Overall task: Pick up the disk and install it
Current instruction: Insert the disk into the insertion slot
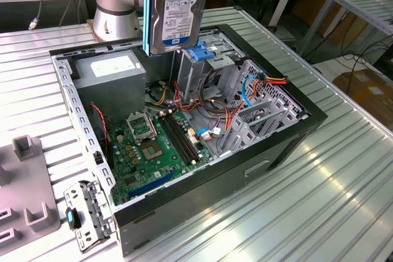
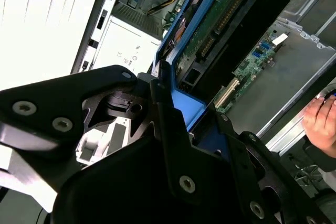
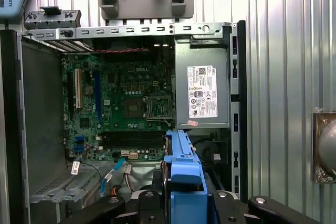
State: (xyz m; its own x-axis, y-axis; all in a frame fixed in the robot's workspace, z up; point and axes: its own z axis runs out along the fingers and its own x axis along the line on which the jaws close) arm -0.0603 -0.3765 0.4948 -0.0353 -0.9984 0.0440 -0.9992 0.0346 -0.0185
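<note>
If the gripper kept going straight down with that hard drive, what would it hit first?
Probably the grey drive cage with its blue latch: the disk, clamped in the gripper, hangs just above it in the exterior view. Depth is unclear, so this is a guess.

An open black computer case lies on the ribbed metal desk, its green motherboard exposed beside a grey power supply with a white sticker. A grey fixture and a metal bracket rest at the exterior view's left.
</note>
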